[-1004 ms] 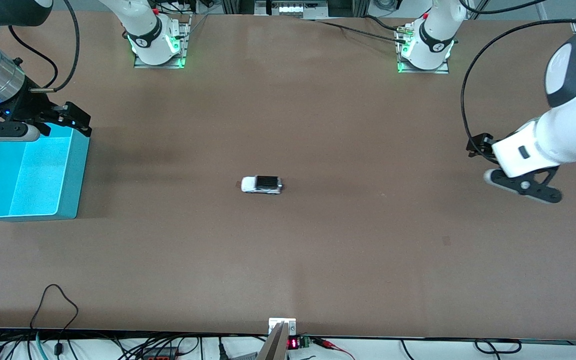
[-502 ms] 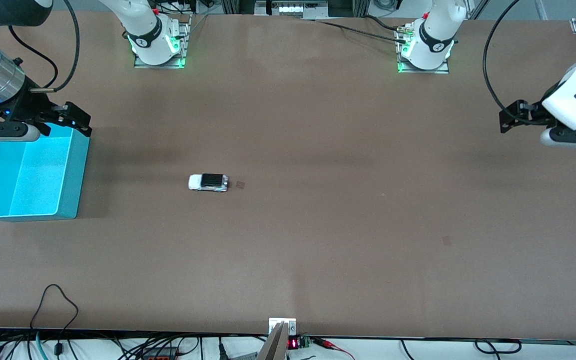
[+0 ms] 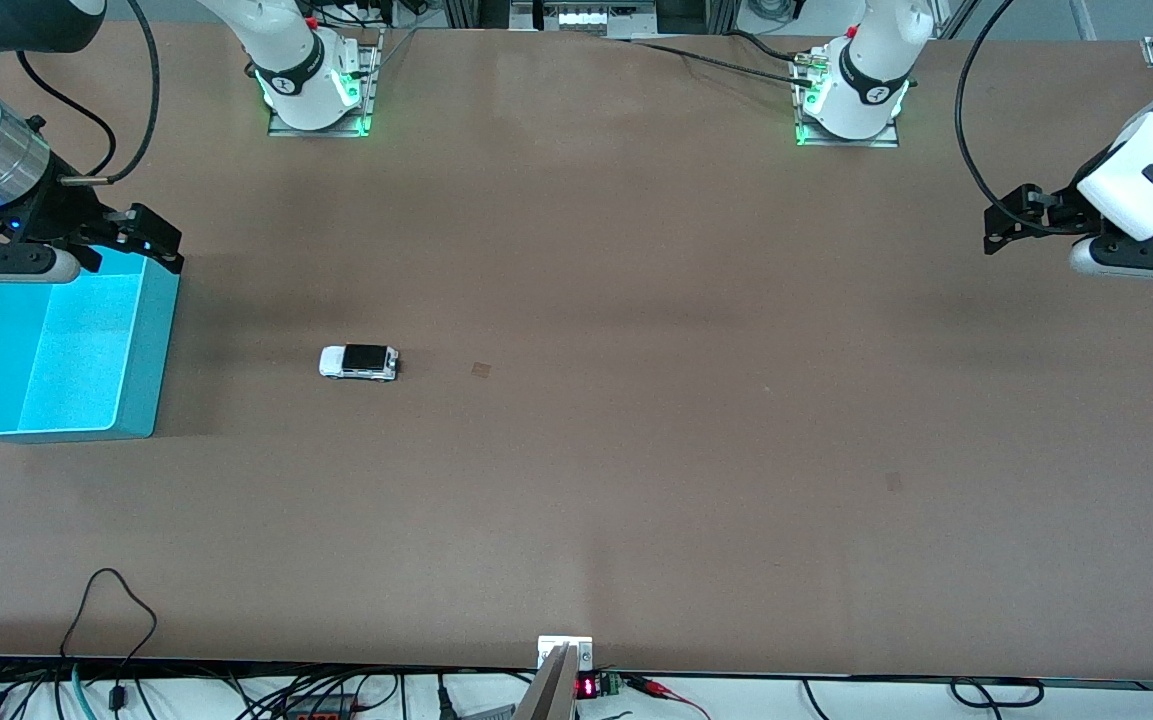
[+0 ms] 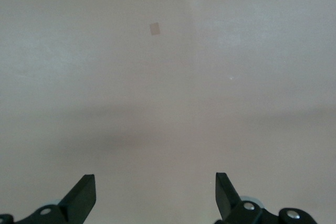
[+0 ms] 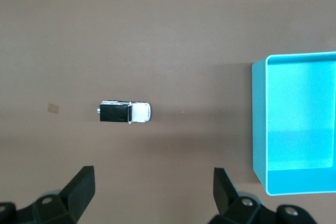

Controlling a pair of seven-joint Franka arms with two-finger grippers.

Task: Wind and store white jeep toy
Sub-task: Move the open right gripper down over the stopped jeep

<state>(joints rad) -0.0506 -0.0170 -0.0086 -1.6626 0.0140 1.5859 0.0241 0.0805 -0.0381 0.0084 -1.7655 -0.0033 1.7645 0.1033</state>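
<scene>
1. Desk [image 3: 636, 500]: a wide brown surface is seen, with the two arm bases along the edge farthest from the front camera.
2. Teal bin [image 3: 61, 350]: an open, empty bin is set at the right arm's end of the desk; in the right wrist view [image 5: 296, 124] it is seen just beside the toy's lane.
3. Right pincer [image 3: 141, 238]: it is held over the bin's rim with its fingers spread wide and nothing between them. It is judged the nearer of the two to the toy.
4. Left pincer [image 3: 1011, 222]: it is held wide and empty over the left arm's end of the desk, well apart from the toy; only bare desk is shown in its wrist view.
5. White jeep toy [image 3: 359, 362]: it is seen on its wheels on the desk between the bin and the desk's middle, near the bin. Its [image 5: 125, 113] long axis is laid along the line from one arm's end to the other, white nose toward the bin. A grasp across its short sides by the right pincer is judged the fitting next move.
</scene>
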